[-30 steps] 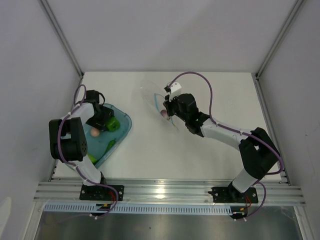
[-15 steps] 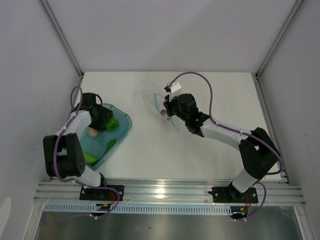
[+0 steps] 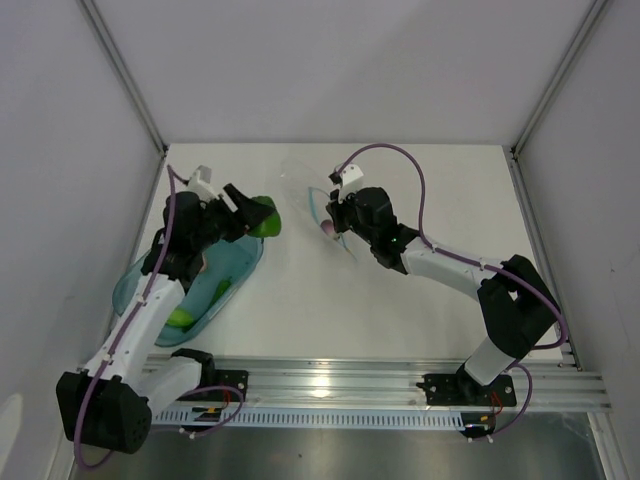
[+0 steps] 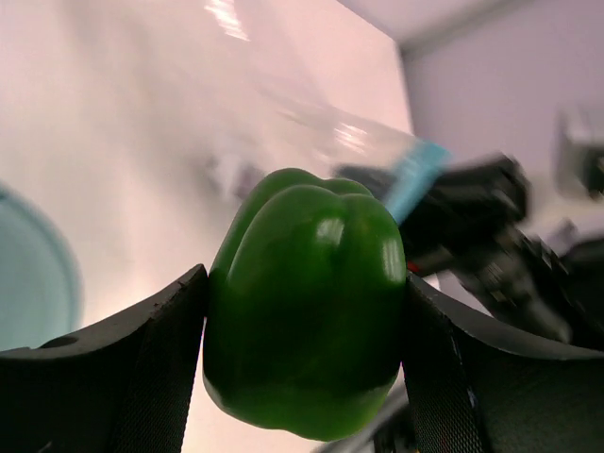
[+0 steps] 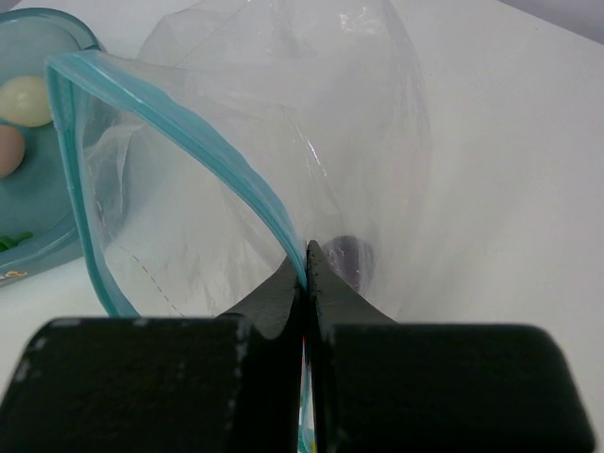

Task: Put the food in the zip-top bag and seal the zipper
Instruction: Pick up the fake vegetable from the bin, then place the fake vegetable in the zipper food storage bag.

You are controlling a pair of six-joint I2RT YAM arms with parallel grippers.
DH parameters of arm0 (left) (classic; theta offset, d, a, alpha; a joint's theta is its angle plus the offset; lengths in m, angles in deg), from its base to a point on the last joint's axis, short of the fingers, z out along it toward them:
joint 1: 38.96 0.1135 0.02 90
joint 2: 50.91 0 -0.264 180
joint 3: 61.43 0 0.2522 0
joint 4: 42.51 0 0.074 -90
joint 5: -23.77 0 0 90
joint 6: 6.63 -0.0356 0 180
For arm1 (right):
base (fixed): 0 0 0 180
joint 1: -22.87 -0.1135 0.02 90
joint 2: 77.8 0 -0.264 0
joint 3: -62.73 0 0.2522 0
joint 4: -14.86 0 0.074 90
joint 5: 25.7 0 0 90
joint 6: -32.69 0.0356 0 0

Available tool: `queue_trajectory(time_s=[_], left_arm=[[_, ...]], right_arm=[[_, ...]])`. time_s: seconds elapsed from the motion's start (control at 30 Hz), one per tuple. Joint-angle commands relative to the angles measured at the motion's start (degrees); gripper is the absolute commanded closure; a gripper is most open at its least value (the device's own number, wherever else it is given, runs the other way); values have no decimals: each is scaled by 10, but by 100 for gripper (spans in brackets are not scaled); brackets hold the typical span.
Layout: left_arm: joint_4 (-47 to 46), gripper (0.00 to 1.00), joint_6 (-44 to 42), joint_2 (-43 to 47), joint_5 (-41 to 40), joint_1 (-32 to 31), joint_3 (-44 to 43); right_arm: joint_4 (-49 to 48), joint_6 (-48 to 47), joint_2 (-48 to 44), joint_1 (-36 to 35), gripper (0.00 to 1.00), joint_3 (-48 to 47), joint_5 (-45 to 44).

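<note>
**Item 1. Left gripper (image 4: 304, 377).** The fingers (image 4: 142, 359) stand wide, one dark pad pressed to each flank of a green pepper (image 4: 311, 274). The pepper is gripped across its widest part and hangs clear of the table. A second ago I had these jaws down inside the blue tray (image 3: 256, 258), over this same pepper. Now the arm is raised and swung right, and from above the pepper sits past the tray's far corner, between tray and bag.

**Item 2. Right gripper (image 5: 309, 269).** The fingers (image 5: 274, 297) are closed tight on the near lip of the zip-top bag (image 5: 311, 94), pinching it at the zipper (image 5: 179, 123). This arm has not shifted over the last second. The teal strip loops up and to the left from the pinch, so the mouth gapes toward the tray side.

**Item 3. Food already bagged.** One purple piece (image 5: 351, 257) lies just behind the pinch.

**Item 4. Food left in the tray.**
- A pale piece (image 5: 25, 99) and a peach one (image 5: 8, 149) near the rim.
- Green pieces (image 3: 183, 318) lower down.

**Item 5. Status.** I judge the pick finished and the carry half done. The pepper looks bulky against the mouth, so I would bring it in along the open loop, away from the pinched lip. Sealing comes much later.
</note>
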Motion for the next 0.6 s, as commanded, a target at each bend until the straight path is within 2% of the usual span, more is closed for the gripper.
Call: queue_trajectory(time_s=[0.0, 0.1, 0.33, 0.4, 0.57], left_arm=[[-101, 99, -43, -3, 107, -62, -8], [-170, 99, -36, -16, 143, -106, -8], [-330, 99, -12, -70, 205, -151, 7], [-338, 99, -16, -85, 211, -158, 1], [-237, 99, -30, -128, 146, -160, -28]], right_arm=[[-13, 1, 2, -8, 100, -23, -1], [-12, 0, 9, -13, 100, -30, -1], [-11, 2, 10, -16, 100, -32, 8], [-11, 4, 10, -15, 100, -32, 10], [-12, 23, 0, -14, 100, -30, 32]])
